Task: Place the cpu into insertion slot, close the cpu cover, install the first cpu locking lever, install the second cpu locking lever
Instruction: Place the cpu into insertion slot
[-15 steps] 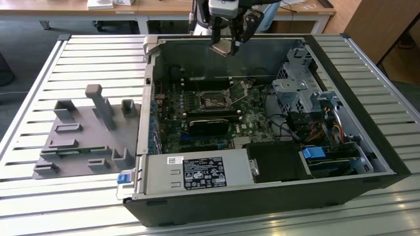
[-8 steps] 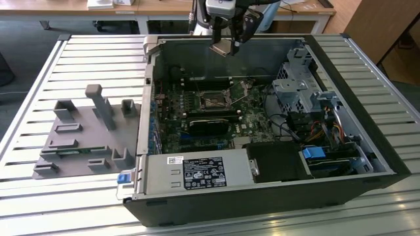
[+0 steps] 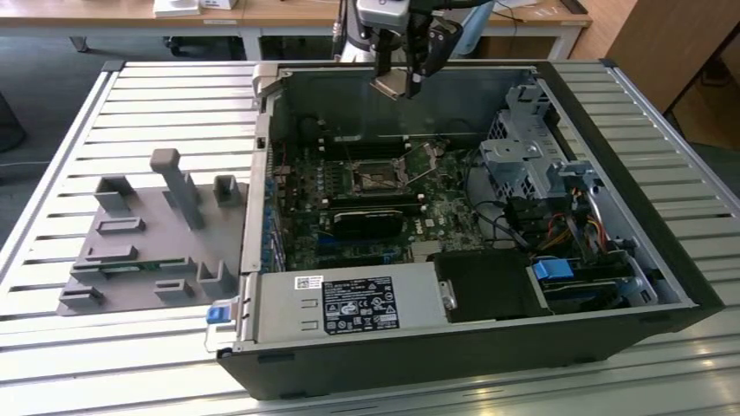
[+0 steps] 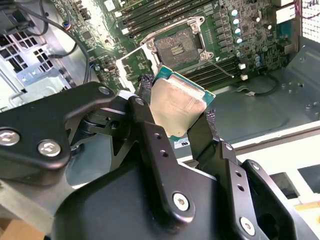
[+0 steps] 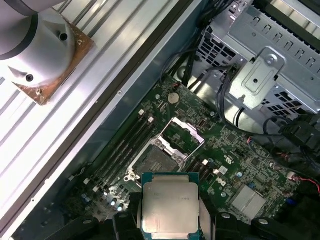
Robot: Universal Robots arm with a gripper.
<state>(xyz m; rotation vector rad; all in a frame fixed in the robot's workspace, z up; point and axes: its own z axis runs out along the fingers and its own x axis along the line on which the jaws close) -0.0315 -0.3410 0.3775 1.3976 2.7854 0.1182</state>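
We log the gripper (image 3: 399,80) at top centre of the exterior view, over the open computer case (image 3: 463,347) | fingers clamped on the cpu (image 4: 176,102) by opposite edges | cpu in the air, apart from the insertion slot (image 5: 152,160) | cpu cover (image 5: 182,131) tilted up beside the slot.

**Colours you see in the black computer case (image 3: 486,355)**
Your small flat square cpu (image 5: 170,207) has a silvery-grey metal top rimmed in green, and the gripper (image 4: 176,106) is matte black. The circuit board (image 5: 225,150) is dark green, the slatted table (image 3: 69,113) is striped pale silver, and the moulded fixture plate (image 3: 145,243) is plain grey.
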